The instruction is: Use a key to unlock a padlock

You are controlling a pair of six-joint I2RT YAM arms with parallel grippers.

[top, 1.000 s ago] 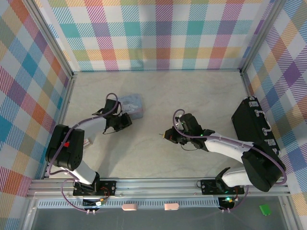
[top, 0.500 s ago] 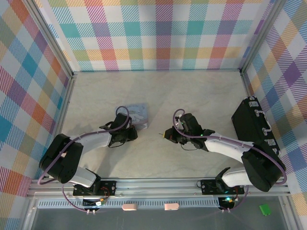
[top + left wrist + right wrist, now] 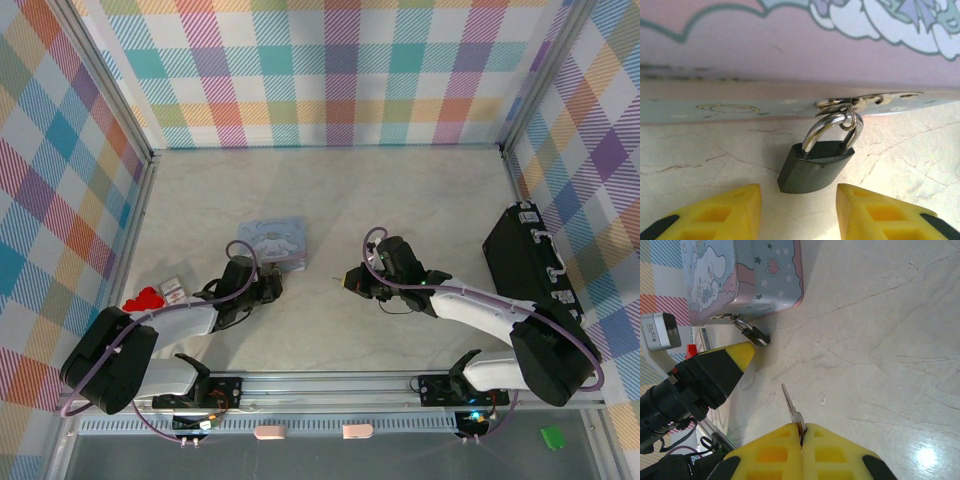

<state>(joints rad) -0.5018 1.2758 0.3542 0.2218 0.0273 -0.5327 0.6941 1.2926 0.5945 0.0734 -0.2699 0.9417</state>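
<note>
The small black padlock (image 3: 815, 167) with its silvery shackle hangs from the hasp of the pale-blue cartoon tin (image 3: 790, 45) and rests on the table. My left gripper (image 3: 799, 197) is open just in front of the padlock, one yellow fingertip on each side, touching neither face. In the top view the left gripper (image 3: 270, 285) sits at the tin's (image 3: 272, 240) near edge. My right gripper (image 3: 802, 429) is shut on the key (image 3: 790, 405), whose blade sticks out toward the padlock (image 3: 757, 335), well apart from it. It hovers mid-table (image 3: 347, 281).
A black case (image 3: 525, 255) lies at the right wall. A small silver box (image 3: 172, 290) and a red piece (image 3: 143, 299) sit left of the left arm. Bare marble table lies between the two grippers.
The left arm has drawn back toward the near edge, dragging the tin a little nearer and turning it. Its jaws have opened off the padlock. The right arm has held still.
</note>
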